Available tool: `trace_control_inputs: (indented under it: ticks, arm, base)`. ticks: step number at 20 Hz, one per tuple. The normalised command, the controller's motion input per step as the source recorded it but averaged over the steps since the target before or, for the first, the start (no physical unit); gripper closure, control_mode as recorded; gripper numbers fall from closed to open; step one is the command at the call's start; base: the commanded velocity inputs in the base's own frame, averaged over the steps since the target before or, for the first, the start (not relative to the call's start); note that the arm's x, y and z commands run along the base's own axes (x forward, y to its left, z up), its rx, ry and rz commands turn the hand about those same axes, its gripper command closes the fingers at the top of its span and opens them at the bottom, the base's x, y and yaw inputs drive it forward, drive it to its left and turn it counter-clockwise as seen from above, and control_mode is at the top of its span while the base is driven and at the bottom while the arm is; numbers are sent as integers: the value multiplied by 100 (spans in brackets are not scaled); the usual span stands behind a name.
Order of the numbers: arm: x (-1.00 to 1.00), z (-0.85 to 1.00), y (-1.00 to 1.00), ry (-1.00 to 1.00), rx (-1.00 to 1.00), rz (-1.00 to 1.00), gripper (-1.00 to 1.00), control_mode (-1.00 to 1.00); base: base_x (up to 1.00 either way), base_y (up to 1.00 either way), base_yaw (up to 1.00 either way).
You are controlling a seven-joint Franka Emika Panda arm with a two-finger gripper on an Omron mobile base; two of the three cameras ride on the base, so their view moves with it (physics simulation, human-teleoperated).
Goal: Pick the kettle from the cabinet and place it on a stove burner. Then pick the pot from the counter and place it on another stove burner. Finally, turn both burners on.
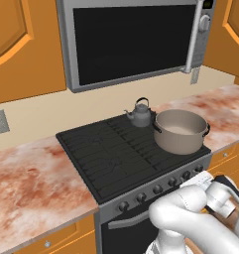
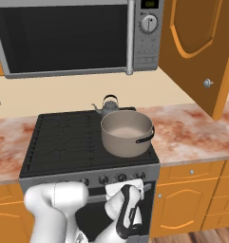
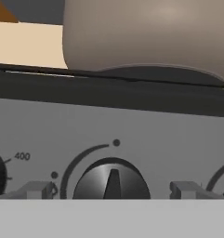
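The kettle [image 1: 140,113] and pot [image 1: 181,131] stand on the stove burners [image 1: 111,154]; the wide-open gripper [image 3: 112,191] faces a knob [image 3: 111,180], burners apparently still unlit.

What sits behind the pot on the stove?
The kettle stands on a rear burner right behind the pot. The pot's rim covers the kettle's base in the right base view.

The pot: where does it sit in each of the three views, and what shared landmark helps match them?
Left base view: the pot stands right of centre, on the front right part of the stove burners.
Right base view: the pot stands at centre, on the cooktop's front right.
Hand view: its rounded wall spans the top, above the steel front.
Shared landmark: the knob below the pot, in the knob row.
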Motion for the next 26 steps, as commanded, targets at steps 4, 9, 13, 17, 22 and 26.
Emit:
trace_control_inputs:
  ticks: [4, 9, 13, 17, 22, 26]
  arm:
    - [14, -13, 0, 0, 1, 0, -100, -100]
    - [18, -14, 0, 0, 0, 0, 100, -100]
    - [18, -12, 0, 0, 0, 0, 100, -100]
    - [10, -9, 0, 0, 0, 0, 100, -100]
    - [3, -3, 0, -1, 0, 0, 100, -100]
    - [-1, 1, -3, -5, 0, 0, 100, -100]
  base:
    - [0, 0, 0]
    - [0, 0, 0]
    - [0, 0, 0]
    - [0, 0, 0]
    - [0, 0, 0]
    - [0, 0, 0]
